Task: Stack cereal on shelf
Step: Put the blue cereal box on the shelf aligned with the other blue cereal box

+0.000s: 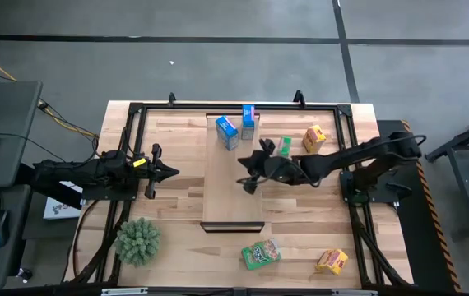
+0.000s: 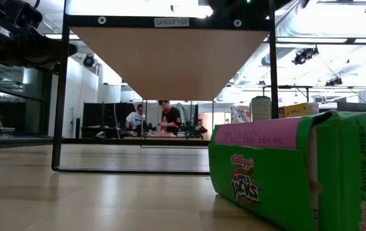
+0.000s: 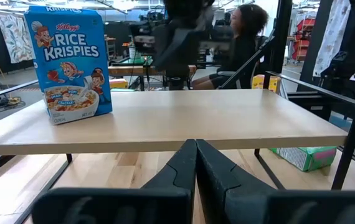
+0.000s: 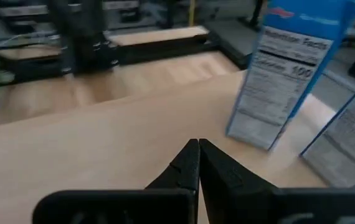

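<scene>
From above, going left to right, I see the spiky green plant (image 1: 137, 240) at about seven o'clock on the surface (image 1: 177, 131), clear of everything. The left gripper (image 1: 169, 173) waits at nine o'clock, just off the shelf's left edge, its jaws clenched on nothing.

The shelf (image 1: 222, 193) is a long pale board raised on a black frame, with a dark edge at its six o'clock end. Two blue cereal boxes (image 1: 226, 132) (image 1: 248, 121) stand upright on its twelve o'clock end; through the left wrist camera one reads Rice Krispies (image 3: 70, 61).

The right gripper (image 1: 248, 174) hangs over the right half of the shelf, its jaws pressed together and empty. The blue boxes stand at roughly twelve o'clock from it, apart from the jaws.

Right of the shelf, a green box (image 1: 285, 146) and a yellow-orange box (image 1: 314, 137) sit at one o'clock, just behind the right arm. At five o'clock a second green box (image 1: 261, 253) lies flat, and a second yellow-orange box (image 1: 332, 261) lies further right.
</scene>
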Controlling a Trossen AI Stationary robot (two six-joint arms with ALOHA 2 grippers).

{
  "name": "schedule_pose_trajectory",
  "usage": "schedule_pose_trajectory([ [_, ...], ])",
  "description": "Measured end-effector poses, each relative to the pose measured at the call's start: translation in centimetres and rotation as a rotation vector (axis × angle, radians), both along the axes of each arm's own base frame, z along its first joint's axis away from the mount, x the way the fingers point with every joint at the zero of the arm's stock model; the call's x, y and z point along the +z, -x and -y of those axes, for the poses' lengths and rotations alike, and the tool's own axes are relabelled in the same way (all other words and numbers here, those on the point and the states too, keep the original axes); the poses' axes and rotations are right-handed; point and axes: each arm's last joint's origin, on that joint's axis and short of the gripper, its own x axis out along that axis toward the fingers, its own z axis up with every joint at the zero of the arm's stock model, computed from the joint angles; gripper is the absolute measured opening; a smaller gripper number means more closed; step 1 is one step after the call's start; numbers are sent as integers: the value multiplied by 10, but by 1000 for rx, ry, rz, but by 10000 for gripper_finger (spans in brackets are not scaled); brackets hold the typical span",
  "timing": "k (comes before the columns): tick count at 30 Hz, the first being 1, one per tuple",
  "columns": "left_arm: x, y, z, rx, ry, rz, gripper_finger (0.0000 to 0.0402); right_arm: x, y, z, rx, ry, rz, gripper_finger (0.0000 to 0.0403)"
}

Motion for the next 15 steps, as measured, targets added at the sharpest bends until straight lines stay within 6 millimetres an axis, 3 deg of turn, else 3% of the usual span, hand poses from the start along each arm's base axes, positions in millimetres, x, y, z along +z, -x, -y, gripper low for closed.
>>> schedule_pose_trajectory([
  [4, 0, 0, 0, 0, 0, 0, 3, -11, -15, 12, -79, 78, -44, 0],
  [8, 0, 0, 0, 0, 0, 0, 3, -8, -36, 15, -124, 162, -66, 0],
  [15, 0, 0, 0, 0, 0, -1, 3, -2, -46, 17, -214, 267, -128, 0],
])
